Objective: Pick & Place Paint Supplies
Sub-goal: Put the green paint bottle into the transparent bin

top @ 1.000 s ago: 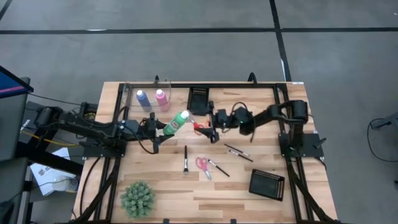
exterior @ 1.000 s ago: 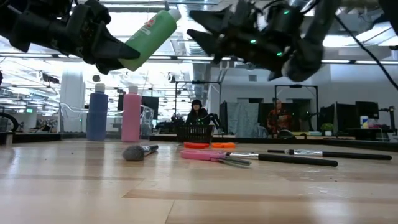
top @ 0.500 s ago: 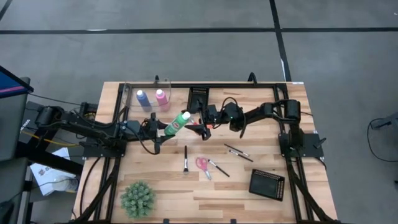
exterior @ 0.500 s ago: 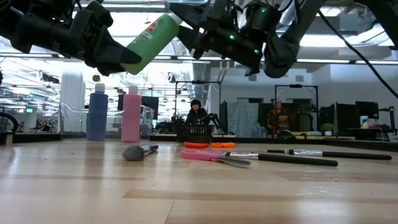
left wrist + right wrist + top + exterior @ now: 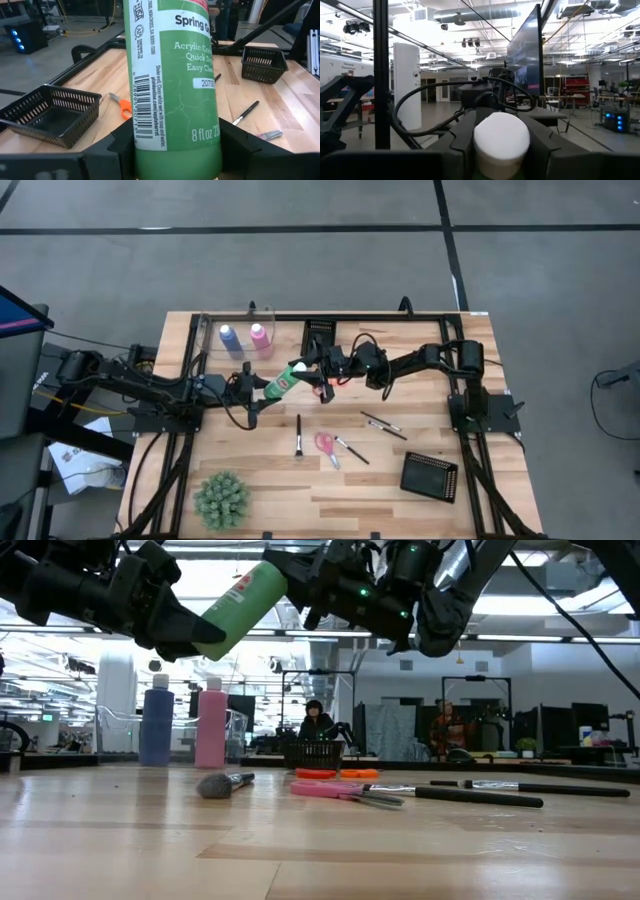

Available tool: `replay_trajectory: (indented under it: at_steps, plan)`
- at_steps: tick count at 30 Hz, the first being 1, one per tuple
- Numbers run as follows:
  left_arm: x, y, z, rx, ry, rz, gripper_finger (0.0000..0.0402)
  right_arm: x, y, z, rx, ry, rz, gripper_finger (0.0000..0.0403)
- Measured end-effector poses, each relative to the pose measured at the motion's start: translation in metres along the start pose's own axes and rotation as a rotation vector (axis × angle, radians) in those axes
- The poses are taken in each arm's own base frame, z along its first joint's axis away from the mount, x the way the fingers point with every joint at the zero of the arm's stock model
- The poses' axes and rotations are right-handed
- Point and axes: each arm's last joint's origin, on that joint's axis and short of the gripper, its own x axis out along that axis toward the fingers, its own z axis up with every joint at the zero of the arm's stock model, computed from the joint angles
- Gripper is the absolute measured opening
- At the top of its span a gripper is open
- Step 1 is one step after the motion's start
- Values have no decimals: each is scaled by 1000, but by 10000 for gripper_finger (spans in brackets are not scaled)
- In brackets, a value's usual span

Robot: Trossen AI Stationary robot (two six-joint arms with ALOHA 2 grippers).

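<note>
- Since a second ago, my right end effector (image 5: 312, 368) has crossed from over the orange scissors (image 5: 322, 387) to the green bottle (image 5: 282, 379), its fingers now flanking the white cap (image 5: 501, 136) — whether they pinch it I cannot tell.
- My left end effector (image 5: 256, 386) clamps the bottle's lower body, tilted in the air above the tabletop (image 5: 400, 380).
- Rigid plastic, smooth label, probably light — the ribless cap looks slippery, so I'd grip below it, at the shoulder.
</note>
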Motion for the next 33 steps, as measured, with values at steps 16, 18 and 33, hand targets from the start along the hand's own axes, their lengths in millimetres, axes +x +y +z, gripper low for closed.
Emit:
replay_trajectory:
  at_steps: [16,18,33]
  plan:
    - [0,0,0,15,-2,12,180,-1,0,-1,-17,29,109,350]
    - [0,0,1,16,-6,12,180,-1,1,0,-11,25,115,378]
    - [0,0,1,34,-18,-11,180,-4,-7,-3,18,56,115,326]
